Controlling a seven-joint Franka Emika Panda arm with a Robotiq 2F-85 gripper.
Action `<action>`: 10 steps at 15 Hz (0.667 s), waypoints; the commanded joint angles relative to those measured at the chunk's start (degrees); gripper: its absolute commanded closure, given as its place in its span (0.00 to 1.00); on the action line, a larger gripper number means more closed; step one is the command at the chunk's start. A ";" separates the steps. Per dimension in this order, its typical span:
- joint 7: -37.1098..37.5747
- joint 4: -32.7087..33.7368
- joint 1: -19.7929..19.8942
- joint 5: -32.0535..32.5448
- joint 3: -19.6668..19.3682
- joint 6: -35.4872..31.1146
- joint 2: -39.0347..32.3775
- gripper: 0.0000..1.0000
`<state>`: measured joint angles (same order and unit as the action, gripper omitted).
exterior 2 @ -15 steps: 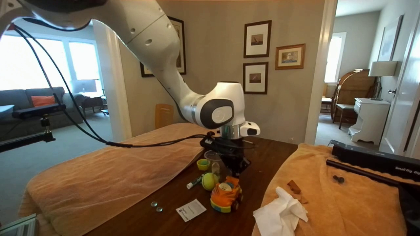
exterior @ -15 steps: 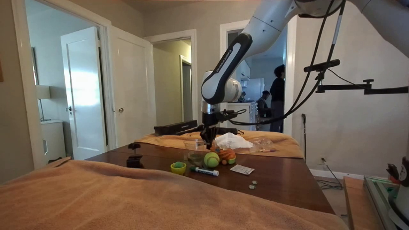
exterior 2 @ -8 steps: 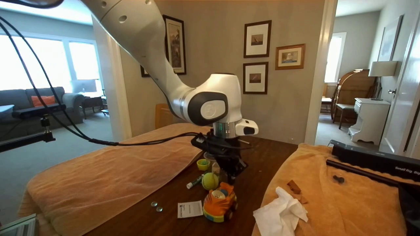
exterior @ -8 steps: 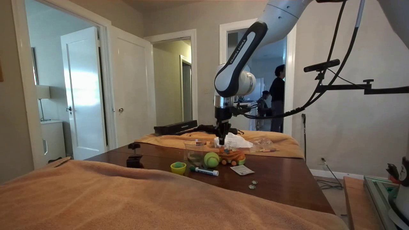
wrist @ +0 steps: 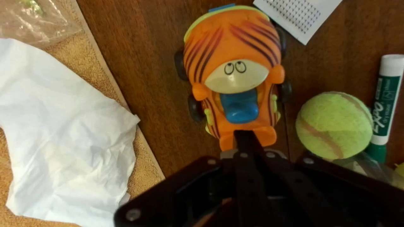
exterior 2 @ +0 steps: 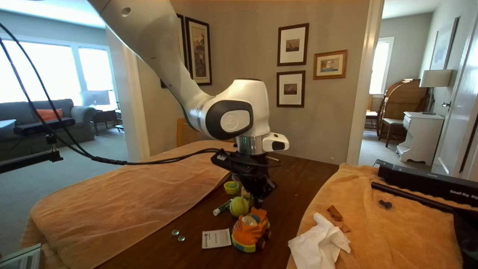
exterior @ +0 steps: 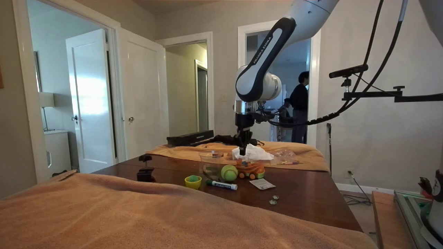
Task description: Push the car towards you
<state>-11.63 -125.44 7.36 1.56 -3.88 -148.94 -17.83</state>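
In the wrist view, the orange, rounded plastic toy car lies at twelve o'clock from the black, slim-fingered gripper, whose empty, pressed-together jaws could skim over the car's orange tail if set too high.

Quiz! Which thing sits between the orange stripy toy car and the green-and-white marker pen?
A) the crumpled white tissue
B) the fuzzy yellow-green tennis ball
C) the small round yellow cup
B, since in the wrist view the fuzzy yellow-green tennis ball has the orange stripy toy car on one side and the green-and-white marker pen on the other.
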 commanded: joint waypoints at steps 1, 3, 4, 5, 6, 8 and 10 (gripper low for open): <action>-3.18 -0.33 0.64 -0.10 0.96 -1.56 1.48 1.00; -6.42 1.77 1.52 -1.73 2.15 -2.16 -0.55 1.00; -7.60 2.52 1.75 -2.14 2.53 -2.73 -1.32 1.00; -10.41 3.59 2.63 -3.52 3.65 -3.17 -2.50 1.00; -13.01 4.45 3.45 -4.51 4.65 -3.34 -3.45 1.00; -17.97 6.34 5.27 -6.39 6.73 -3.59 -6.06 1.00; -21.76 8.18 6.99 -7.22 8.50 -2.98 -8.63 1.00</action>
<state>-26.73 -121.19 11.25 -2.66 1.58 -151.50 -21.75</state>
